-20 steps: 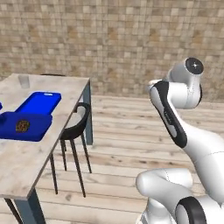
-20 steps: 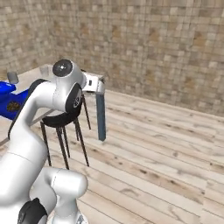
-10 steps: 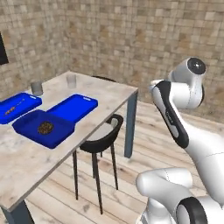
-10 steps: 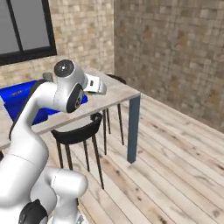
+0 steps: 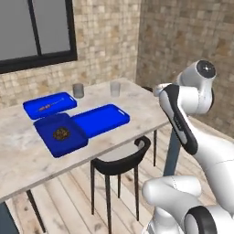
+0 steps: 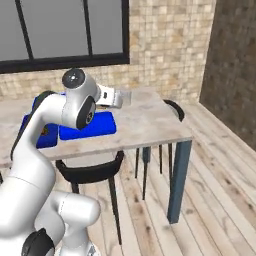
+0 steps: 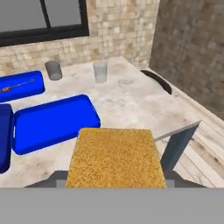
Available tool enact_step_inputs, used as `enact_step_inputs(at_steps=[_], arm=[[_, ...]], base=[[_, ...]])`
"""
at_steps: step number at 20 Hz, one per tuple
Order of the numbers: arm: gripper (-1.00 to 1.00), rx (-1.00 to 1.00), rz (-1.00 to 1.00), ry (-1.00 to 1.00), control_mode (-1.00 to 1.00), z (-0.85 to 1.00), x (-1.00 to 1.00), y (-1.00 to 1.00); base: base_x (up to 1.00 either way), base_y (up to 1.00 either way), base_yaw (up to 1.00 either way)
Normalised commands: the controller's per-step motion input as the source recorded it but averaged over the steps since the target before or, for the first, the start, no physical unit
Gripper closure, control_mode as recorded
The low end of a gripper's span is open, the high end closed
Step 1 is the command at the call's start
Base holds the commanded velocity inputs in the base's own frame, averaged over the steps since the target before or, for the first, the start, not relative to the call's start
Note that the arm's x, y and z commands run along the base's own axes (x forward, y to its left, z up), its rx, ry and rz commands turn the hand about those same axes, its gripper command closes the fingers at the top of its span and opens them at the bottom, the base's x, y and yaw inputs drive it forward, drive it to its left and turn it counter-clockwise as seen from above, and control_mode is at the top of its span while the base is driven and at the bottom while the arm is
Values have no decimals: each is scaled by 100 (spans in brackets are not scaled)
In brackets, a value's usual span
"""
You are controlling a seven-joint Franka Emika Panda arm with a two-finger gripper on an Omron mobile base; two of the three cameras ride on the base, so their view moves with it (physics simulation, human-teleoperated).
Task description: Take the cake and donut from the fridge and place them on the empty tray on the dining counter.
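The cake [image 7: 116, 157], a tan-orange cube, looms large at the bottom of the hand view, and my gripper [image 6: 118, 98] is shut on it; the cake hides the fingertips. I hold it in the air short of the near edge of the dining counter [image 5: 27, 157]. The empty tray [image 7: 54, 120], bright blue and wide, lies on the counter ahead and to the left of the cake. From the base the same empty tray [image 5: 100, 119] sits mid-counter. The donut and the fridge are out of view.
A squarish blue tray with brown food [image 5: 60, 134] touches the empty tray's left end. Behind lies a blue tray with a thin orange item [image 5: 49, 104]. Two glasses [image 5: 78, 90] [image 5: 115, 88] stand at the back. A black stool [image 5: 121, 157] is tucked under the near edge.
The whole picture has shifted as the base turned and drove, bringing the counter and its trays from the left side to straight ahead. The grip on the cake is unchanged.
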Motion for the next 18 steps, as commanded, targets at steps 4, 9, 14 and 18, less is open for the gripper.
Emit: enact_step_inputs(at_steps=[4, 9, 14, 18], arm=[[100, 0, 0, 0, 100, 0, 0, 0], [100, 0, 0, 0, 100, 0, 0, 0], [100, 0, 0, 0, 100, 0, 0, 0], [100, 0, 0, 0, 100, 0, 0, 0]], base=[[93, -41, 71], [96, -33, 70], [90, -22, 63], [50, -5, 23]])
